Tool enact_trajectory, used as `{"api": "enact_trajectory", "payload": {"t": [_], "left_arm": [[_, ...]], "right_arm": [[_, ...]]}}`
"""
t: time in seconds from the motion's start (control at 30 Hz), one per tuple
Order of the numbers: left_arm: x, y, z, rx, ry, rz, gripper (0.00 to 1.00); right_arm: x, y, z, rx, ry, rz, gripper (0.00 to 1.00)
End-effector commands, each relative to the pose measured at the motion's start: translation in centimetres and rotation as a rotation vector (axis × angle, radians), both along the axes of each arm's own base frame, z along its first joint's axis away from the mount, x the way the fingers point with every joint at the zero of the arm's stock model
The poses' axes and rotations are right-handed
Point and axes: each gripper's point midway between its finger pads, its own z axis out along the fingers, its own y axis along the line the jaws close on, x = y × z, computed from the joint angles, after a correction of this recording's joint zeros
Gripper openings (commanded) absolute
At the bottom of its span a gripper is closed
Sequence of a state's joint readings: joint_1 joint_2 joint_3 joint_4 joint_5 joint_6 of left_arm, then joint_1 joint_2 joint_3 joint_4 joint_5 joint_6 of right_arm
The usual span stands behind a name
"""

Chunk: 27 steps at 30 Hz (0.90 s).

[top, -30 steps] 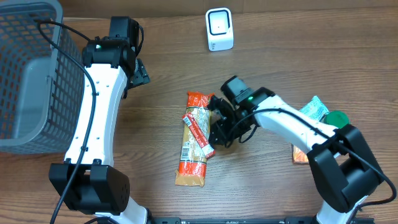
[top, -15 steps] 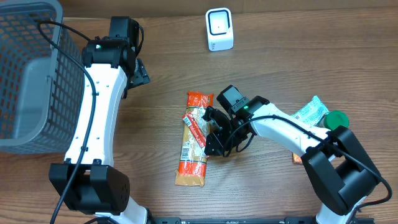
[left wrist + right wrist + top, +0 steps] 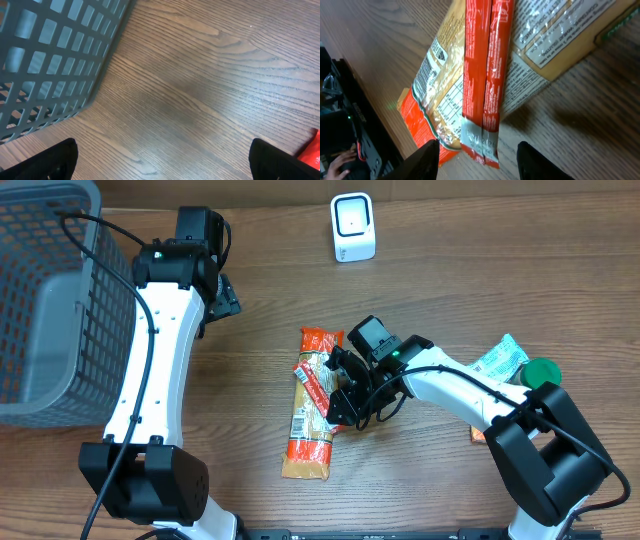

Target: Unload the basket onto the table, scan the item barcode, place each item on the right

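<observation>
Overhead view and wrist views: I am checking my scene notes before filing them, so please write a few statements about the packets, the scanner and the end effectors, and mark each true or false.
1. The left end effector is open, with nothing between its fingers. True.
2. The scanner stands inside the basket. False: it stands on the table, apart from the basket.
3. The red packet lies on top of the large orange packet. True.
4. The right end effector is clamped on a green-capped item. False: it is open, with one finger on each side of the red packet's end.
</observation>
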<state>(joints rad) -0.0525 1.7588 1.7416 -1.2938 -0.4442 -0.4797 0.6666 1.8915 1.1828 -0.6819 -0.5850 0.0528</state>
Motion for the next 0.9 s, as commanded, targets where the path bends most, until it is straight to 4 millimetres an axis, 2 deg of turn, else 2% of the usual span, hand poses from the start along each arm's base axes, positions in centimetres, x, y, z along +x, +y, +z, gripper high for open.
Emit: {"api": "enact_trajectory", "payload": {"t": [0.0,0.17,0.3,0.4,0.87], "left_arm": [[0.2,-0.3,0.6,-0.003,-0.022,-0.004,1.0],[0.2,-0.3,0.6,-0.003,-0.022,-0.004,1.0],[0.2,-0.3,0.6,-0.003,-0.022,-0.004,1.0],[0.2,-0.3,0.6,-0.003,-0.022,-0.004,1.0],[0.2,-0.3,0.6,-0.003,-0.022,-0.004,1.0]], "right_arm": [[-0.3,-0.4,-0.2,-0.006,-0.001,-0.009,0.52],[-0.3,-0.3,-0.4,-0.01,0.014,-0.031,0.48],[-0.4,-0.3,-1.5,-0.03,0.051,-0.061,0.42],[-0.5,-0.1,-1.8,-0.016,0.076,-0.059,0.33],[-0.5,0.2,-1.7,-0.001,0.074,-0.058,0.32]]}}
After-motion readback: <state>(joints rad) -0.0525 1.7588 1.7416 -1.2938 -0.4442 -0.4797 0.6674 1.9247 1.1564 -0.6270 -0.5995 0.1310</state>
